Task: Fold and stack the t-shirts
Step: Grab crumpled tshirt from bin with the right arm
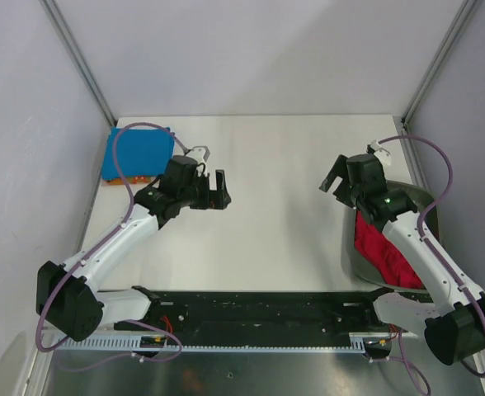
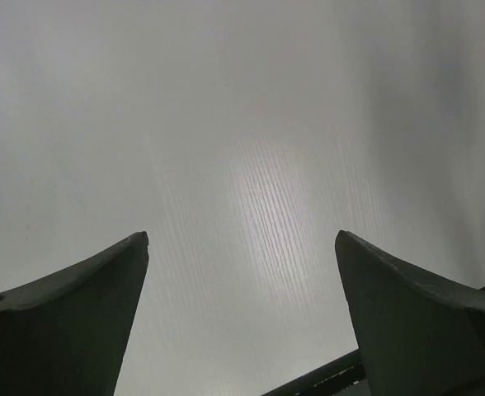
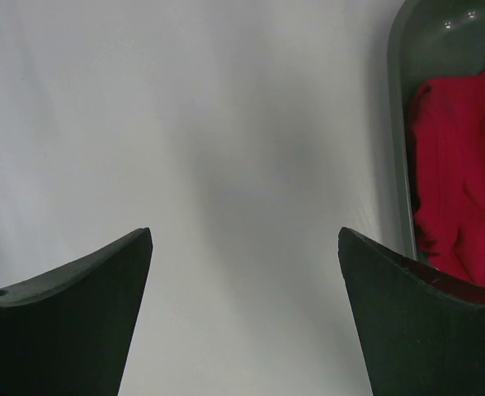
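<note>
We judge 2 tees done: the blue t-shirt (image 1: 137, 151) sits folded on the orange one (image 1: 132, 178) at the far left corner. The red t-shirt (image 3: 459, 177) lies crumpled in the bin (image 3: 398, 124), so the next move calls for the right gripper (image 3: 244, 235) reaching in. Both arms hover bent over the table (image 1: 275, 239), and the left gripper (image 2: 242, 238) and the right both have their jaws apart, empty

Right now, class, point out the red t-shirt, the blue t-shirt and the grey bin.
red t-shirt (image 1: 376, 246): top external view, middle of the crumpled cloth.
blue t-shirt (image 1: 137, 153): top external view, centre of its top face.
grey bin (image 3: 397, 140): right wrist view, its left rim.
</note>
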Robot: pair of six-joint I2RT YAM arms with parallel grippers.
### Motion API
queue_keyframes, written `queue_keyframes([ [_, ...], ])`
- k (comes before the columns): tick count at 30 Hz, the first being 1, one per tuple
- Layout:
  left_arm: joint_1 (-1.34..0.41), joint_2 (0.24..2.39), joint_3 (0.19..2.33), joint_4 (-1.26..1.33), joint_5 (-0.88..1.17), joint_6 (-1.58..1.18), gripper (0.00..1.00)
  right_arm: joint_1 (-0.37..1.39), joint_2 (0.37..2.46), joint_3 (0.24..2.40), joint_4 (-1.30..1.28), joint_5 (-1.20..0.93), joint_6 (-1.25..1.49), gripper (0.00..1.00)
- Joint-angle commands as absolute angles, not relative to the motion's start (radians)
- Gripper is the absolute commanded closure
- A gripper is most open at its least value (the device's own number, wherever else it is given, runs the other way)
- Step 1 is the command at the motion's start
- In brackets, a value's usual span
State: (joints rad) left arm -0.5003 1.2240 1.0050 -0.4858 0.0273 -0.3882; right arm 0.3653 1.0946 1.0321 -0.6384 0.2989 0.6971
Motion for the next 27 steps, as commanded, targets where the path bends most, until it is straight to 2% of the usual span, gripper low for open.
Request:
queue_keyframes([
  [1,-0.491,1.204,0.986,-0.454,0.039,-0.368,0.01,0.373,1.096,1.034,-0.672,0.319,0.697,0.01],
  [6,-0.49,1.201,0.978,-0.454,0.069,-0.355,0.01,0.335,1.08,1.034,-0.735,0.321,0.716,0.01],
  [13,-0.49,1.191,0.971,-0.454,0.106,-0.348,0.0,0.185,1.033,1.015,-0.906,0.38,0.717,0.01],
  [20,-0.491,1.183,0.965,-0.454,0.13,-0.346,0.01,-0.142,0.959,0.91,-0.931,0.232,0.663,0.01],
  [27,-0.491,1.18,0.964,-0.455,0.148,-0.346,0.0,-0.345,0.988,0.821,-0.857,0.131,0.7,0.01],
])
